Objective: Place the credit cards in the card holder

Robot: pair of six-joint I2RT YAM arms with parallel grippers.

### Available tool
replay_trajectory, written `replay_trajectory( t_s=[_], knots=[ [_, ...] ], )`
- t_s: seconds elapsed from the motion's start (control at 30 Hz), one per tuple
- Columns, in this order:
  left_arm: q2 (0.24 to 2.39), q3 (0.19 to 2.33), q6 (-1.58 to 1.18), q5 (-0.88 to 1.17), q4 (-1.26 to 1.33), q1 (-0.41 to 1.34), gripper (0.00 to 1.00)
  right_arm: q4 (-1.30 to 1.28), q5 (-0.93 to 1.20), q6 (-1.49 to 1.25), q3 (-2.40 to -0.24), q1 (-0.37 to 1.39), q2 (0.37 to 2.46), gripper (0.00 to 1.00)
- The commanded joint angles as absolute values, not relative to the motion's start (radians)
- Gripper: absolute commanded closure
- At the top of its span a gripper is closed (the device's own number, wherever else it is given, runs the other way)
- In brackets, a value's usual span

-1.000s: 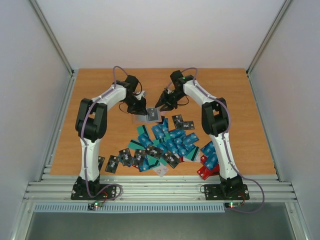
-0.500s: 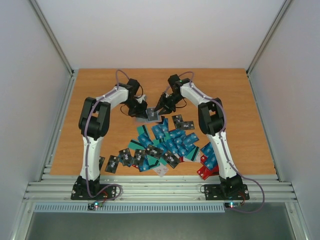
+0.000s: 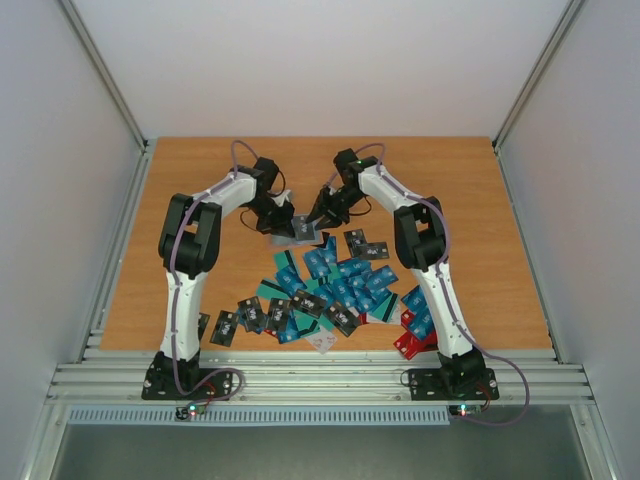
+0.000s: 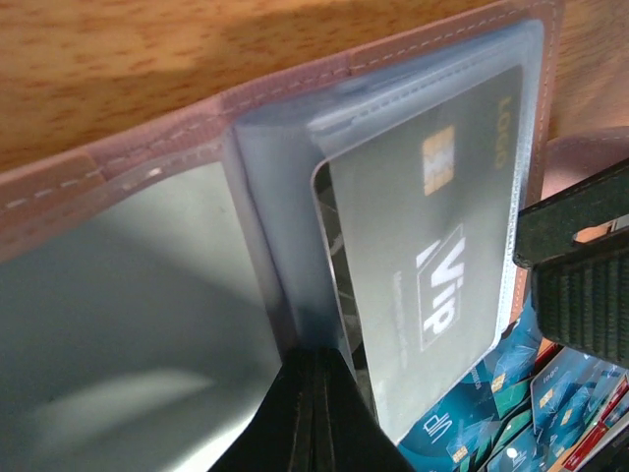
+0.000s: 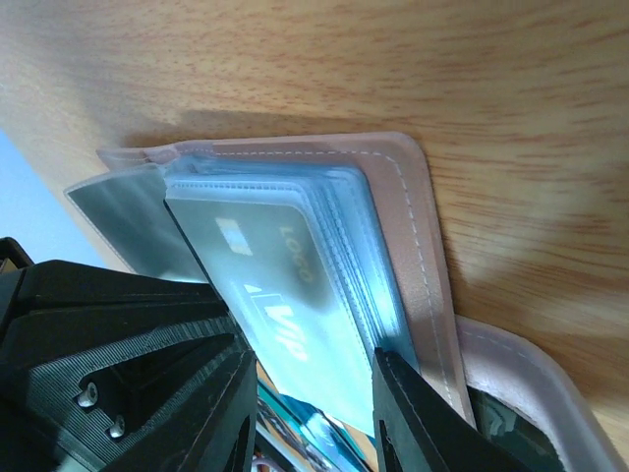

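The card holder lies open on the wood behind the pile of credit cards, its taupe cover edged with stitching. My left gripper is shut on a clear plastic leaf of the card holder. A black VIP card sits in the clear pocket beside that leaf. My right gripper has its jaws part open at this black card. One of the right fingers shows at the pocket's right edge. In the top view both grippers meet over the holder.
Blue, teal and black cards spread across the table's middle toward the near edge. Red cards lie by the right arm's base, and a pale card sits at the front. White walls enclose the table on three sides.
My left gripper has closed fully onto the plastic leaf. The right arm has shifted slightly left toward the holder, its jaws staying part open.
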State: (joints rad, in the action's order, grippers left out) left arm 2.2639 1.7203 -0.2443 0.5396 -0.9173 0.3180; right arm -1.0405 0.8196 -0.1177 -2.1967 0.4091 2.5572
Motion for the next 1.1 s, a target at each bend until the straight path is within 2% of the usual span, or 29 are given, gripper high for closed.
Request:
replay_trajectory(
  t_s=[0.0, 0.77, 1.07],
  knots=[
    [2.325, 1.732, -0.225, 0.522, -0.9, 0.325, 1.0, -1.051, 0.838, -0.107, -2.239, 0.429, 2.582, 0.67],
    [2.36, 1.776, -0.216, 0.488, -0.946, 0.332, 1.0, -1.045, 0.888, -0.047, -2.231, 0.458, 2.518, 0.67],
    [2.275, 1.746, -0.214, 0.467, -0.964, 0.331, 1.0, -1.081, 0.807, -0.016, -2.236, 0.452, 2.492, 0.67]
  ],
)
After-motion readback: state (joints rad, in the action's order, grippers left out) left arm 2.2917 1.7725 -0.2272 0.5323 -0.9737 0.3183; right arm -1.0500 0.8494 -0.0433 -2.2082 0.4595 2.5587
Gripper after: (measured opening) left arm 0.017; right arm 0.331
